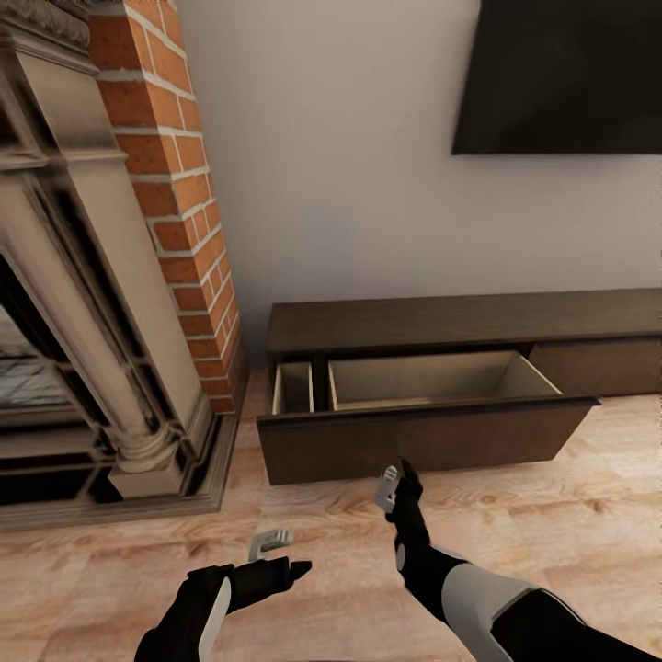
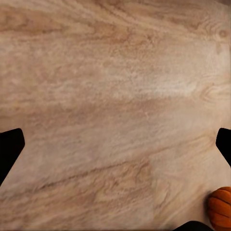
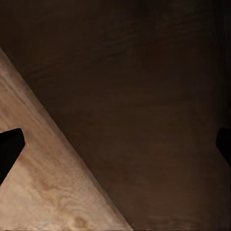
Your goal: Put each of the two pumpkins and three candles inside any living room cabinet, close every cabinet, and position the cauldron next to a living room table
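My right gripper hangs just in front of the pulled-out drawer front of the cabinet, its fingers spread and holding nothing; in the right wrist view the dark wood of that front lies between the two finger tips, with a wedge of plank floor beside it. My left gripper hovers low over the floor, nearer to me and to the left, also spread and empty. In the left wrist view one pumpkin sits on the planks at the edge of the picture, just outside the spread fingers.

The drawer stands wide open and its pale inside looks empty, as does the narrow compartment at its left. Further left stands the brick fireplace; a dark screen hangs on the wall above the cabinet.

I judge the pumpkin to be light, stiff and round, its ribbed skin likely to roll or slip under a careless pinch. I would close on it across its widest part, from above, fingers set in the grooves between ribs, not on the short stem. The drawer front is rigid and should push shut with a flat press at its middle.
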Robot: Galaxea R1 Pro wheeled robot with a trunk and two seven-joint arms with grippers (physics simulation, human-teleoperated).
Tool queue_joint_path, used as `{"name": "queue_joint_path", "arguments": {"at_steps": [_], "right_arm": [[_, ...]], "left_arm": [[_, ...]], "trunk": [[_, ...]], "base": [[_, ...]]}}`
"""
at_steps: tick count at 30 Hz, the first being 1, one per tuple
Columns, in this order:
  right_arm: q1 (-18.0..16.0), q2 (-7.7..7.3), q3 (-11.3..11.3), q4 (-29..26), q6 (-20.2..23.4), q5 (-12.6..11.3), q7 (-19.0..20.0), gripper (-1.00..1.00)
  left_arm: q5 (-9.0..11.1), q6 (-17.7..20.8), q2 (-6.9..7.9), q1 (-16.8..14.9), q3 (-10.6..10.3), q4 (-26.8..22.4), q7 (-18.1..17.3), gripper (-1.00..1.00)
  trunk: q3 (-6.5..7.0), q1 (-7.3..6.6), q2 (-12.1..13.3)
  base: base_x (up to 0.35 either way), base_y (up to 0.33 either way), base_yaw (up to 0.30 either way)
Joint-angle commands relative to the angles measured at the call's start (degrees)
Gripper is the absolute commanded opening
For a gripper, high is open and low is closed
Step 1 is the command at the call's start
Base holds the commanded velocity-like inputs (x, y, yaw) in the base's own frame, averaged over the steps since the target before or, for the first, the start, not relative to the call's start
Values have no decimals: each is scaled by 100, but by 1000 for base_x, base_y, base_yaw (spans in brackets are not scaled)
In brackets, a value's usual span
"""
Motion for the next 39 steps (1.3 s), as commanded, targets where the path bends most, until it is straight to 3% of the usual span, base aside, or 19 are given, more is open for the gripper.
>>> {"name": "queue_joint_path", "arguments": {"at_steps": [1, 2, 3, 6, 7, 11, 14, 19, 24, 26, 29, 34, 39], "right_arm": [[9, 2, 13, 23, 9, -143, -19, 100], [22, 1, 12, 40, 10, -307, -16, 100], [48, -1, 10, 68, 12, -680, -11, 100], [102, -3, 13, 92, 10, -1272, 17, 100], [151, -4, 14, 101, 8, -1643, 49, 100], [263, -13, 16, 112, 1, -2351, 124, 100], [357, -20, 13, 115, -14, -2704, 165, 100], [596, -24, 11, 117, -309, -3176, 199, 100], [1099, -37, 8, 116, -1055, -3653, 273, 100], [1220, -38, 8, 117, -1288, -3734, 296, 100], [1316, 59, -93, 20, -1211, -3830, 393, 100], [1478, 72, -263, 23, -1276, -3934, 423, 100], [1642, 72, -395, 114, -1436, -4078, 534, 100]], "left_arm": [[-46, 31, -9, -4, 38, -7, -50, 100], [-46, 32, -9, -3, 38, -7, -50, 100], [-46, 33, -9, -4, 38, -7, -50, 100], [-46, 34, -9, -6, 38, -7, -50, 100], [-46, 32, -9, -5, 38, -7, -50, 100], [-46, 29, -9, -4, 38, -7, -50, 100], [-46, 27, -9, -3, 38, -5, -50, 100], [-47, 13, -9, -4, 38, 87, -50, 100], [-53, -135, -9, -4, 43, 264, -45, 100], [-60, -334, -9, -4, 45, 302, -39, 100], [-45, -257, -9, 94, 21, 203, -102, 100], [-19, -299, -9, 226, 24, 104, -68, 100], [72, -364, 134, 278, 76, 252, 0, 100]], "trunk": [[-5, -3, -2], [-5, -3, -2], [-5, -3, -2], [-5, -3, -2], [-5, -3, -2], [-5, -3, -2], [-5, -3, -2], [-5, -3, -2], [-5, -3, -2], [-5, -3, -2], [-5, -2, -2], [-5, -2, -2], [-5, -2, -2]], "base": [[-125, 0, 0], [-125, 0, 0], [-125, 0, 0], [-125, 0, 0], [-125, 0, 0], [-125, 0, 0], [-125, 0, 0], [-124, 0, 0], [-58, 0, 0], [-16, 0, 0], [0, 0, 0], [0, 0, 0], [0, 0, 0]]}}
